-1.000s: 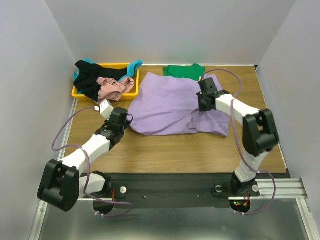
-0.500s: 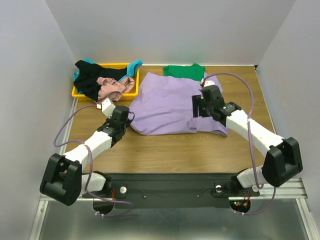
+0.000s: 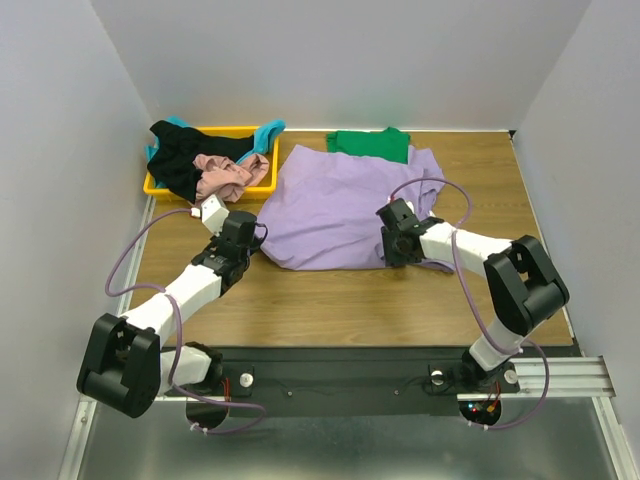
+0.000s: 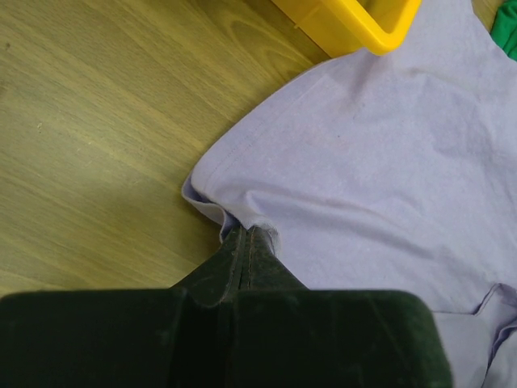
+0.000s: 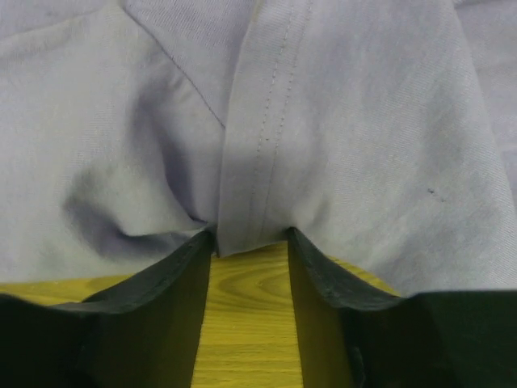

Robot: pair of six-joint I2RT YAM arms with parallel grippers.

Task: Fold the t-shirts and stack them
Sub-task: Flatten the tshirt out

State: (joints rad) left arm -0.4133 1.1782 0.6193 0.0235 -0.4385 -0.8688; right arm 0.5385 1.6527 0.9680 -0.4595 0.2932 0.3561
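Note:
The lavender purple t-shirt (image 3: pixel 335 205) lies spread on the wooden table, rumpled at its near right. My left gripper (image 3: pixel 250 242) is shut on its near left corner; the left wrist view shows the fingertips (image 4: pixel 246 236) pinching a fold of the purple cloth (image 4: pixel 380 153). My right gripper (image 3: pixel 392 238) is at the shirt's near right edge. In the right wrist view it (image 5: pixel 250 242) is open, with a stitched hem of the purple cloth (image 5: pixel 266 105) lying between the two fingers. The green t-shirt (image 3: pixel 368 143) lies folded at the back.
A yellow tray (image 3: pixel 212 187) at the back left holds the black (image 3: pixel 180 160), dusty pink (image 3: pixel 228 172) and teal (image 3: pixel 268 130) shirts in a heap. Its corner (image 4: pixel 355 24) shows in the left wrist view. Bare wood lies along the near edge.
My right gripper has moved from the shirt's far right part toward me and to the left, down to the near hem. The left gripper has stayed on its corner.

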